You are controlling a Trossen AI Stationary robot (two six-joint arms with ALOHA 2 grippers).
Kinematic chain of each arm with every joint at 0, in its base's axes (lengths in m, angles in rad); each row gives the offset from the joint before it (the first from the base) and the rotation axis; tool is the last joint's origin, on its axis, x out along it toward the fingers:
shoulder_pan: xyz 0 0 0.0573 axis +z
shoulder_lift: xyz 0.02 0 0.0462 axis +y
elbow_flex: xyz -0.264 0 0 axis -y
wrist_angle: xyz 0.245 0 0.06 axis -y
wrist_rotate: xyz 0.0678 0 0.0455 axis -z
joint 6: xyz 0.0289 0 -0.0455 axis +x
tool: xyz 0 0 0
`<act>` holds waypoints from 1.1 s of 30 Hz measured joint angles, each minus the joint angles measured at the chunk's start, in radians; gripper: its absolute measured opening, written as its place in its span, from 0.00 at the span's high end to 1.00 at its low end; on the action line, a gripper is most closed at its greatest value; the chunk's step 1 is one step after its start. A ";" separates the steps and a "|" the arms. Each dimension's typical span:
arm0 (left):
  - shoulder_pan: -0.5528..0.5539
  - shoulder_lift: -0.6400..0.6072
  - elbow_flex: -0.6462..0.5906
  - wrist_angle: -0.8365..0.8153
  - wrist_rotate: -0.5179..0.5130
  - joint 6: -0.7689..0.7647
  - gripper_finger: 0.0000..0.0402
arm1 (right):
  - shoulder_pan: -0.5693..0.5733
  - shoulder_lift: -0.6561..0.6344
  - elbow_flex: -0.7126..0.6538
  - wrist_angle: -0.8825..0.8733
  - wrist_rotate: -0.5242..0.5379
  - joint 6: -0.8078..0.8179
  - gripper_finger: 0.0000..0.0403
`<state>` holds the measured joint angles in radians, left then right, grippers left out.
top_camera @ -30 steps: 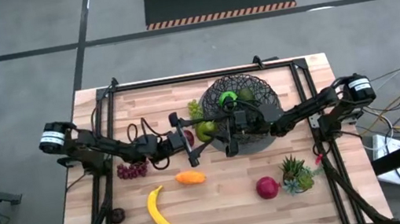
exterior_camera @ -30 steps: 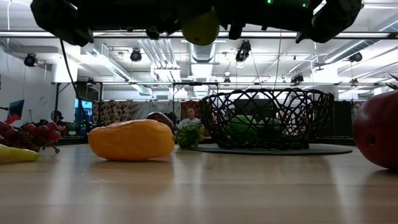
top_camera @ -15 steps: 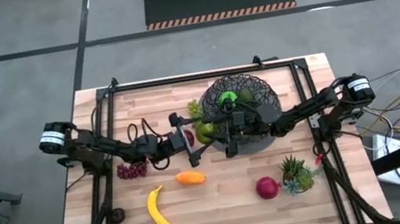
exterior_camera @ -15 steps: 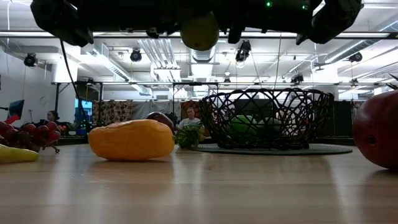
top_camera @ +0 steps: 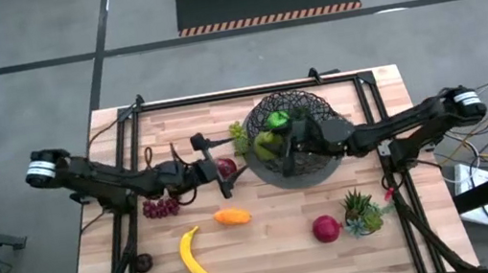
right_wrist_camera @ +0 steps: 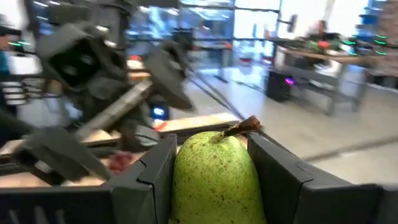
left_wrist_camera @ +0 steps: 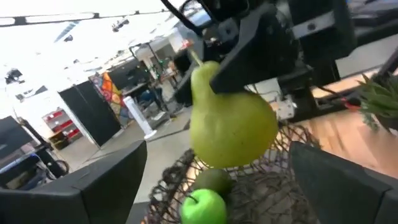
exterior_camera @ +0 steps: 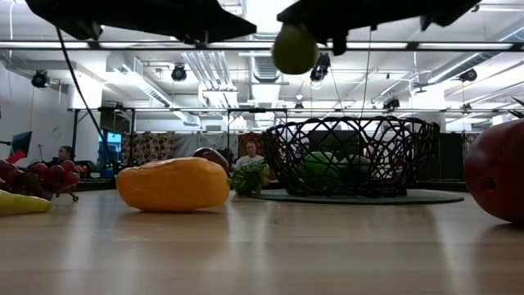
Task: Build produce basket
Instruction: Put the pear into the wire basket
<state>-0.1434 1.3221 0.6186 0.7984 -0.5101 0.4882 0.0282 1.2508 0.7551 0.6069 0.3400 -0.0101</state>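
My right gripper [top_camera: 275, 147] is shut on a green pear [top_camera: 268, 145] and hangs over the left rim of the black wire basket [top_camera: 310, 158]. The low view shows the pear [exterior_camera: 295, 49] high above the basket [exterior_camera: 356, 156]. A green apple [top_camera: 277, 120] lies inside the basket. My left gripper [top_camera: 213, 166] is open, left of the basket and above a dark red apple [top_camera: 228, 167]. In the left wrist view its fingers stand wide apart, short of the pear [left_wrist_camera: 231, 124]. Green grapes [top_camera: 239, 135] lie against the basket's left side. My right gripper pinches the pear's body [right_wrist_camera: 214, 180] between its two fingers [right_wrist_camera: 155, 168], one on each flank. The fingers come about level from the table's right. The stem end [right_wrist_camera: 245, 126] points away from the wrist. The pear is lifted clear, over the basket's left rim.
On the near half of the table lie purple grapes [top_camera: 162, 207], an orange piece [top_camera: 232, 217], a banana [top_camera: 194, 257] and a red apple [top_camera: 326, 229]. A spiky potted plant [top_camera: 362, 211] stands near the right edge. People show in the room beyond.
Both grippers stood at the pear left of the basket. My left gripper has drawn back toward the table's left edge, away from the pear. My right gripper has carried the pear right, over the basket's left rim.
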 joint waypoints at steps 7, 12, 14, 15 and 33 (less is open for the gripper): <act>0.001 -0.145 -0.074 -0.004 -0.028 0.038 0.07 | -0.012 -0.094 -0.008 -0.322 0.322 0.086 0.60; 0.002 -0.222 -0.123 0.008 -0.049 0.042 0.07 | -0.015 -0.091 -0.061 -0.398 0.437 0.198 0.60; 0.002 -0.245 -0.143 0.000 -0.050 0.042 0.07 | -0.016 -0.075 -0.089 -0.396 0.442 0.271 0.60; 0.002 -0.249 -0.147 0.003 -0.050 0.041 0.07 | -0.016 -0.068 -0.105 -0.393 0.448 0.307 0.60; 0.002 -0.287 -0.192 0.006 -0.050 0.042 0.07 | -0.016 0.013 -0.224 -0.380 0.666 0.666 0.60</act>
<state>-0.1413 1.0355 0.4263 0.8046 -0.5602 0.5304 0.0122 1.2637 0.5312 0.2271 1.0063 0.6562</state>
